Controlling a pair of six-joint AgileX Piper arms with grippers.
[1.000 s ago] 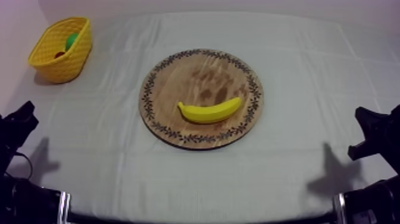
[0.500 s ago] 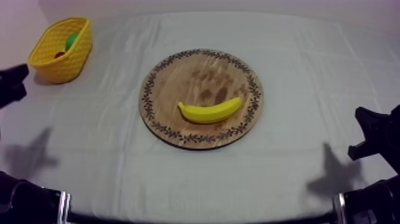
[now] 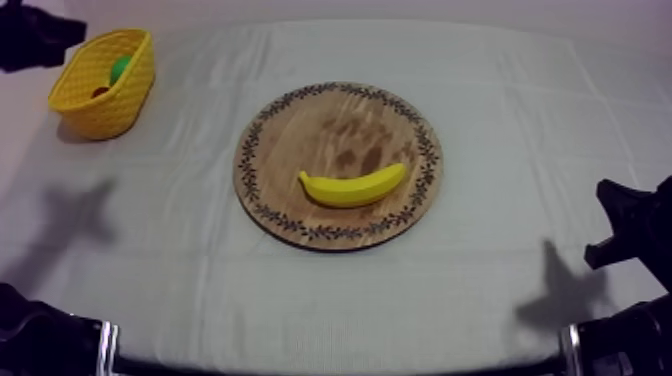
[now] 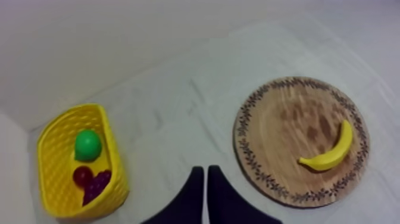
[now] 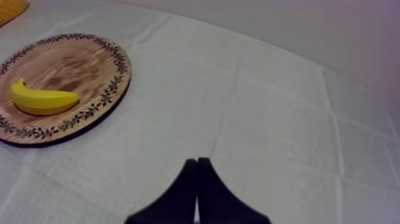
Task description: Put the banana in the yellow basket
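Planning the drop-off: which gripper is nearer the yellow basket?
Left. The left gripper hangs just beside the yellow basket; the right gripper sits low at the opposite side, beyond the wooden board.

We see: yellow banana (image 3: 352, 187); brown board (image 3: 340, 130), dark leaf ring round rim; yellow basket (image 3: 110, 112), criss-cross walls; green fruit (image 4: 87, 145), small red fruit (image 4: 83, 176), dark purple grapes (image 4: 98, 183); grey-white cloth (image 3: 500, 120).
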